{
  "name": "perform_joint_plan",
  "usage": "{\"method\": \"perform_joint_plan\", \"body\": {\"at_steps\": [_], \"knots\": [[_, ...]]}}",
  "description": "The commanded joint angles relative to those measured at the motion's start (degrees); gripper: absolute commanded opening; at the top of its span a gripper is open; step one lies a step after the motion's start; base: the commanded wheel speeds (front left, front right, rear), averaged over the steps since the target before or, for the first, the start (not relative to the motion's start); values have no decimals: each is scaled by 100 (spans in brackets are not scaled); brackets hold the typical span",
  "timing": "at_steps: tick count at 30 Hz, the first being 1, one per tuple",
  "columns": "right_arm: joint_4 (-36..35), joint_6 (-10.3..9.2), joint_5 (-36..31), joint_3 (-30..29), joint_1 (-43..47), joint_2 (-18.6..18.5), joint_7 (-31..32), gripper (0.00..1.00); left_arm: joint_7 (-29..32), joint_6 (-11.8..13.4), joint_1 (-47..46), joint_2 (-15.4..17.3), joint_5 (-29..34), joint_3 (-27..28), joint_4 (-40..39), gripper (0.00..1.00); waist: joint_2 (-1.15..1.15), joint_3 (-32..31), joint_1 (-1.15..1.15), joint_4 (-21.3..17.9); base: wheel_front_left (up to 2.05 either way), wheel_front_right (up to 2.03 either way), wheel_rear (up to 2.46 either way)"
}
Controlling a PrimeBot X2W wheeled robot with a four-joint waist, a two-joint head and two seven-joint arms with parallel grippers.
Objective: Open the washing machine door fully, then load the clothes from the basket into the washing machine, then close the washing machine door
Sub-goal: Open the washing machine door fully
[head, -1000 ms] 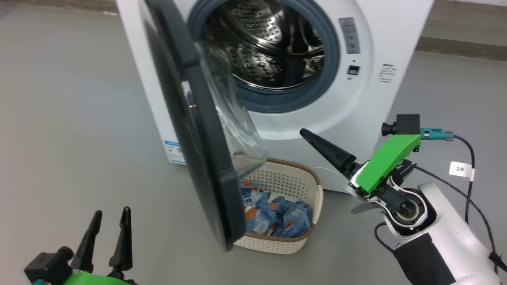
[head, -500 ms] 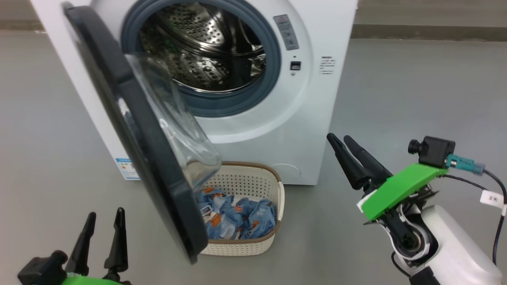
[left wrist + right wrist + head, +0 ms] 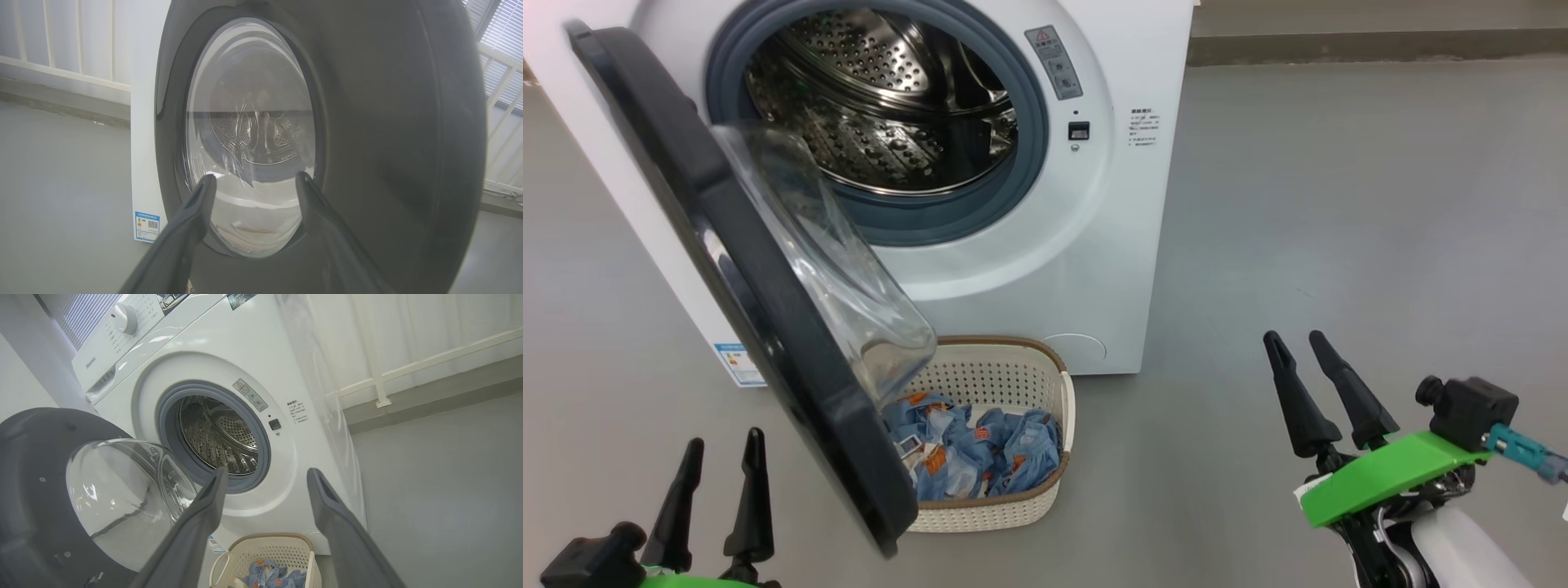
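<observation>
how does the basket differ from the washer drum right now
The basket is cream plastic with a brown rim; the drum is shiny steel inside a grey gasket. The basket holds the blue clothes; the drum looks empty. The basket opens upward on the floor; the drum faces forward. Both are perforated.

left hand [image 3: 725, 439] and right hand [image 3: 1294, 336] agape

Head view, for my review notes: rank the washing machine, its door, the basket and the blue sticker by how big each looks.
Largest to smallest:
1. washing machine, partly cut off by the frame
2. washing machine door, enlarged by being nearer the camera
3. basket
4. blue sticker
</observation>
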Motion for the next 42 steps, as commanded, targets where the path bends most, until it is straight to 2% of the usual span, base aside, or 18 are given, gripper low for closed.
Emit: {"method": "perform_joint_plan", "body": {"at_steps": [1,10,18,28,42], "knots": [[-132,33,-337,-28,32,30,-142,100,-37,-12,-54,100,61,237,-194,100,0,29,0,-61,0,0,0],[-45,33,-1697,-425,332,243,-413,100,-37,-12,-18,77,114,307,-242,100,0,17,0,-213,0,0,0],[62,33,-2352,-584,393,436,-489,100,-37,-12,-6,78,157,329,-252,100,0,24,0,-280,0,0,0],[107,33,-2620,-638,414,531,-509,100,-37,-12,-16,91,189,348,-214,100,0,26,0,-252,0,0,0],[151,33,-2671,-623,398,562,-511,100,-37,-12,-21,90,173,343,-184,100,0,17,0,-249,0,0,0]]}}
